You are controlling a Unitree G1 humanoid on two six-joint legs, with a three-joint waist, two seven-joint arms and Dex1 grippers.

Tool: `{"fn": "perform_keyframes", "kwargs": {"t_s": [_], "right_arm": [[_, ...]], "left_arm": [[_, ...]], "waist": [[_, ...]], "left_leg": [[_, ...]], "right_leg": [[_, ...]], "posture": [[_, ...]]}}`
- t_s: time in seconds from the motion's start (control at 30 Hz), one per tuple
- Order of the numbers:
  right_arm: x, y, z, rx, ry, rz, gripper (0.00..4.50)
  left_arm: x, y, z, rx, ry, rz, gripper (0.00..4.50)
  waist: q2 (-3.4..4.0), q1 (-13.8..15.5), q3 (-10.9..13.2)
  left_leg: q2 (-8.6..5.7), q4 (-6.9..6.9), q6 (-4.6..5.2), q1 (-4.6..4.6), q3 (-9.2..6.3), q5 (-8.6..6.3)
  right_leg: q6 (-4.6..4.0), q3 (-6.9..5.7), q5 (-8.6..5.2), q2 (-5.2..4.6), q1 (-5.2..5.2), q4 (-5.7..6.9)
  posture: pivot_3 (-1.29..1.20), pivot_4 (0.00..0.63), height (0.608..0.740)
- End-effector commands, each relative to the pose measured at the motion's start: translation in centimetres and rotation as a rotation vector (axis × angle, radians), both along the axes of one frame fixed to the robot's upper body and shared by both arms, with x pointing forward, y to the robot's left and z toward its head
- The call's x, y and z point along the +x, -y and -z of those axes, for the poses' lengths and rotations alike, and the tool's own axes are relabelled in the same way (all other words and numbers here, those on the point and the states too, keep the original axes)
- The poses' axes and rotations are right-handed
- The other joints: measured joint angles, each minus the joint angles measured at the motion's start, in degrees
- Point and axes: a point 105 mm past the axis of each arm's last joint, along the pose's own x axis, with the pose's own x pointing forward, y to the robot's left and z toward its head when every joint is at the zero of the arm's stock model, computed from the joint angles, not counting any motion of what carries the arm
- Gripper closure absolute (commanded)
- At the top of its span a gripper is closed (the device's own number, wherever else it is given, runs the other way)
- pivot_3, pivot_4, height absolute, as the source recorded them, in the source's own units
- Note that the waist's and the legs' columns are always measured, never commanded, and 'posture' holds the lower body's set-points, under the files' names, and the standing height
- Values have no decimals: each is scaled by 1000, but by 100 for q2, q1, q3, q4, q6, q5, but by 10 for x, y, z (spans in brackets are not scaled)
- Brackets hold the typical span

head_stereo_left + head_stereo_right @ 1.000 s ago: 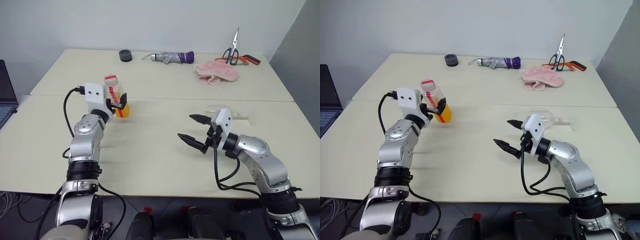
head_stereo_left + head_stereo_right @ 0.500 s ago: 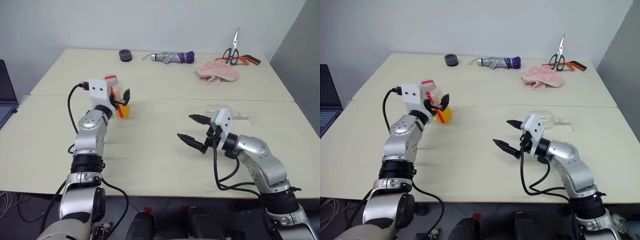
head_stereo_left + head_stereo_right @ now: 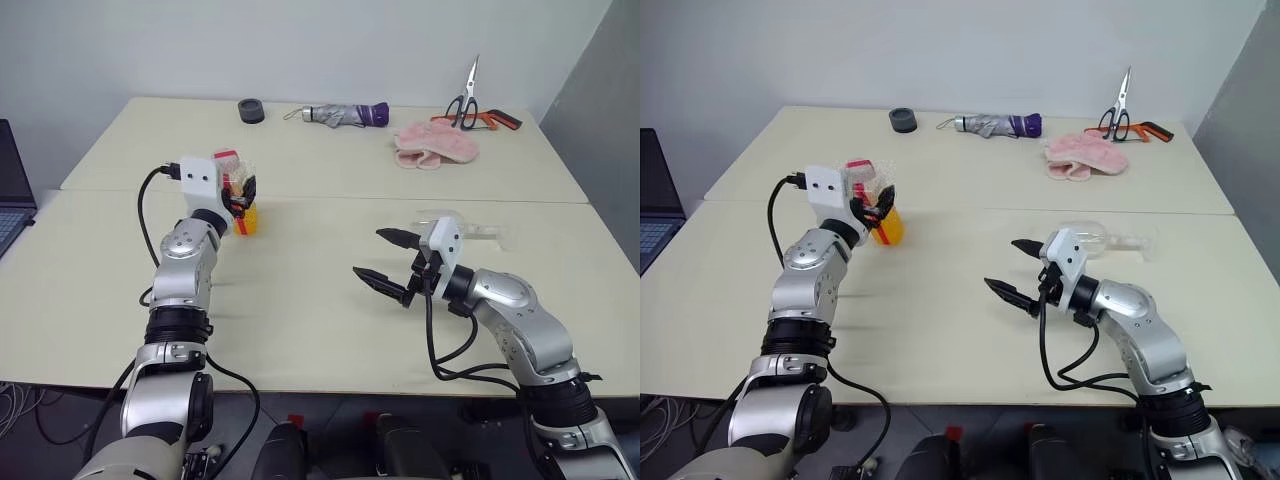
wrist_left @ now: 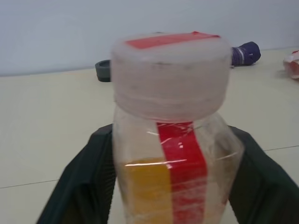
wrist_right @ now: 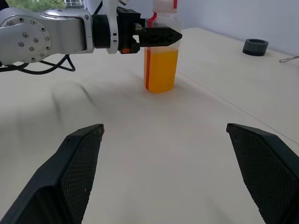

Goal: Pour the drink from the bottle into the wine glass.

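The small clear plastic bottle [image 3: 240, 190] with a red label stripe, half full of orange drink [image 5: 161, 70], is standing upright on the left of the cream tabletop [image 3: 300, 290]. The left gripper's [image 3: 238, 196] black fingers [image 4: 86, 182] are pinching its upper body, just under the cap. The clear stemmed wine glass [image 3: 1105, 240] is lying on its side to the right, behind the right gripper [image 3: 388, 262], whose fingers are spreading wide above the tabletop.
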Motion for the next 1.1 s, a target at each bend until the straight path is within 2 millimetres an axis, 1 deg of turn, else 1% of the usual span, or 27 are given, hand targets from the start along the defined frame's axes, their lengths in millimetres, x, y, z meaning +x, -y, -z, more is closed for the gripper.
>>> {"fn": "perform_keyframes", "kwargs": {"t_s": [0.03,0.07,0.1,0.4,0.77,0.83,0.9,1.1], "right_arm": [[-2,-2,-13,9,46,-14,0],[-2,-2,-13,9,46,-14,0],[-2,-2,-12,9,46,-15,0],[-2,-3,-12,10,47,-18,0],[-2,-6,-13,14,47,-27,0],[-3,-5,-13,15,48,-26,0],[-3,-4,-15,18,50,-19,0],[-6,8,-18,19,58,29,0]], "left_arm": [[0,4,-20,15,71,11,2420],[0,4,-20,16,72,10,2582],[0,4,-20,15,73,9,2604],[-2,5,-21,2,79,14,2604],[-9,17,-23,11,84,84,2604],[-12,21,-23,16,83,113,2604],[-16,30,-24,22,84,171,2604],[-29,67,-24,47,79,384,2605]], "waist": [[0,0,0],[0,0,0],[0,0,0],[0,0,0],[0,0,0],[0,0,0],[0,1,0],[0,2,0]], "left_leg": [[0,0,0,0,0,0],[0,0,0,0,0,0],[0,0,0,0,0,0],[0,0,0,0,0,0],[1,2,0,-3,-3,0],[1,2,0,-3,-4,0],[1,2,0,-4,-3,0],[1,2,-1,-7,-5,0]], "right_leg": [[0,0,0,0,0,0],[0,0,0,0,0,0],[0,0,0,0,0,0],[0,0,0,0,0,0],[0,-2,0,-1,-1,0],[0,-2,0,-1,-2,0],[0,-2,0,-1,-2,0],[0,-2,0,-3,-2,0]], "posture": [[0,150,740],[0,150,740],[0,150,740],[0,150,740],[0,150,740],[0,150,740],[0,150,740],[0,150,740]]}}
